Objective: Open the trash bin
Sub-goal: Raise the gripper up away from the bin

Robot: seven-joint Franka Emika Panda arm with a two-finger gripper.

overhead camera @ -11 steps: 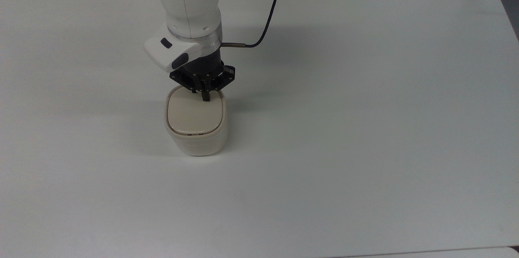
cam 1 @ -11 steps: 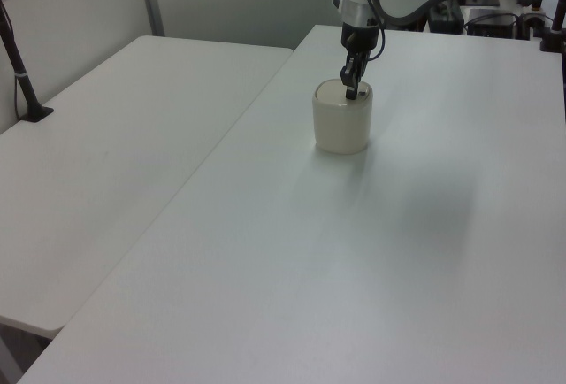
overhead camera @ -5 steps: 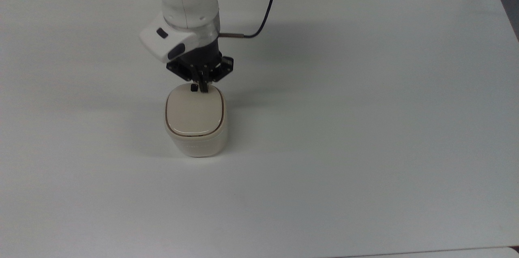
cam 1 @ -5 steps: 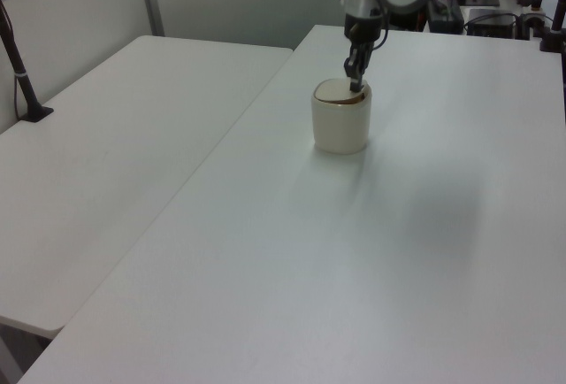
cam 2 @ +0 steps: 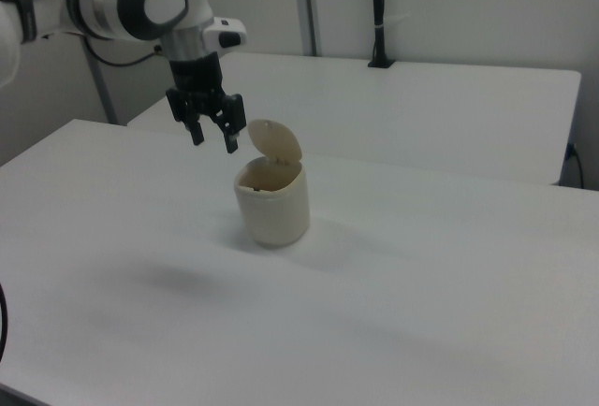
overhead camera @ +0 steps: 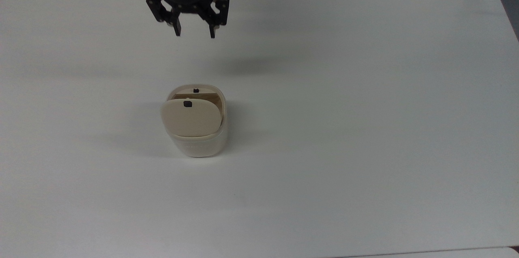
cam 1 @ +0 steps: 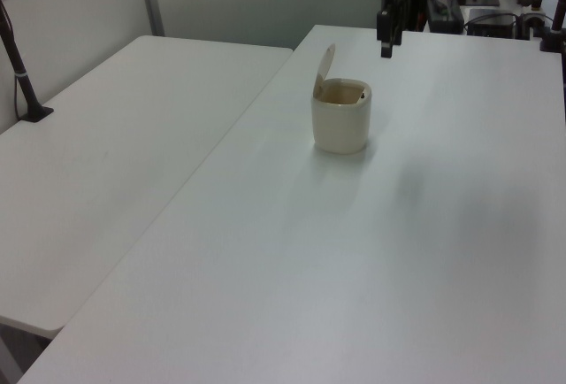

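The cream-beige trash bin (overhead camera: 197, 142) (cam 1: 340, 123) (cam 2: 273, 205) stands on the white table with its hinged lid (overhead camera: 190, 118) (cam 1: 326, 61) (cam 2: 275, 140) swung up. A small black square button (overhead camera: 187, 104) sits near the lid's raised edge, and the bin's brown inside shows. My gripper (overhead camera: 195, 31) (cam 2: 214, 139) (cam 1: 387, 47) hangs open in the air, well above and beyond the bin at the top view's upper part, touching nothing.
The white table (overhead camera: 365, 108) spreads wide around the bin. A second white table (cam 1: 115, 136) stands at the left view's left with a black pole (cam 1: 19, 65) on it. Cables and equipment (cam 1: 495, 3) sit behind the arm's base.
The gripper lifted off the bin's lid edge, drew back and up, and opened its fingers. The lid, shut before, has sprung up and stands raised.
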